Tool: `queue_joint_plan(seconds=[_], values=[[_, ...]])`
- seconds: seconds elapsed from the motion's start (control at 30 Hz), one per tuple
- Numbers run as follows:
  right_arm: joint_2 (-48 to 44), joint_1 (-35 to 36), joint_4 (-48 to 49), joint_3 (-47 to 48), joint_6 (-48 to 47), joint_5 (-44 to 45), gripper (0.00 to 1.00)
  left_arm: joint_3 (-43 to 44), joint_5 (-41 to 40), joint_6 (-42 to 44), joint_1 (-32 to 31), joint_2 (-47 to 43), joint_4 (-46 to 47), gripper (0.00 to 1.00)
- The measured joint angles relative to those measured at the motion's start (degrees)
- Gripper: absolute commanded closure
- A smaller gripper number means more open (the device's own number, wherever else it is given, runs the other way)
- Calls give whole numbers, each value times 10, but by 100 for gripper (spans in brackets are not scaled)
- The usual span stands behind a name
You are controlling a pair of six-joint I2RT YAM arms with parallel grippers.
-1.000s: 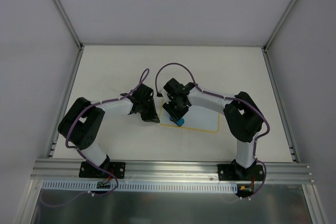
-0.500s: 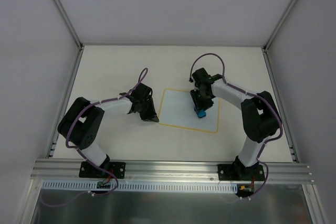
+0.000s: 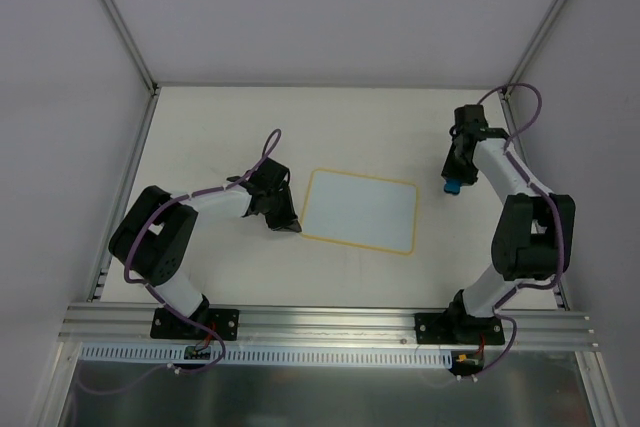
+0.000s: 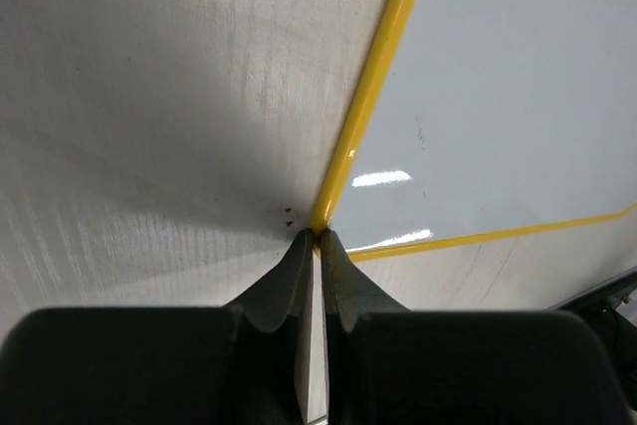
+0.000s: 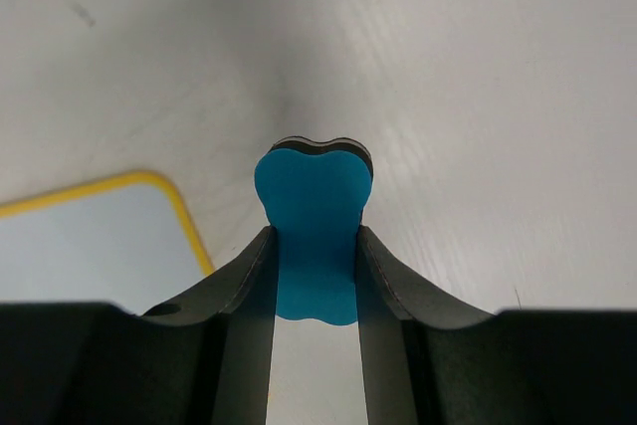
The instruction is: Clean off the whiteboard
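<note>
Right of the whiteboard [image 3: 360,212], the right end effector [image 3: 454,182], gripping the eraser [image 5: 314,196], has withdrawn.

Left arm [image 3: 215,202] and right arm [image 3: 500,162] share white links, black joints, purple cables.

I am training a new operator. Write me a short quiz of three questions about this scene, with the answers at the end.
1. Which holds the blue eraser? A) the whiteboard B) the right gripper C) the left gripper
2. True or false: blue writing shows on the whiteboard.
3. Fill in: the left gripper's shut tips sit at a ____ of the whiteboard.
Key: 1 B; 2 false; 3 corner.
</note>
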Motion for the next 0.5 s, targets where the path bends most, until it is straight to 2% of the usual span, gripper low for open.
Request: queue_joint_plan(seconds=[0.1, 0.23, 0.3, 0.37, 0.4, 0.43, 0.5], values=[[30, -44, 3, 19, 12, 13, 90, 3, -3, 0, 0, 0, -4, 100], [78, -66, 13, 24, 18, 12, 79, 6, -9, 0, 0, 0, -9, 99], [96, -73, 16, 23, 21, 10, 74, 8, -12, 3, 0, 0, -12, 89], [106, -78, 18, 23, 23, 2, 59, 9, -19, 5, 0, 0, -14, 80], [108, -82, 20, 22, 25, 0, 49, 11, -22, 5, 0, 0, -17, 72], [109, -84, 20, 21, 27, -1, 37, 13, -23, 5, 0, -1, -18, 68], [109, -88, 23, 20, 28, -2, 27, 17, -33, 9, 0, -6, -19, 57]])
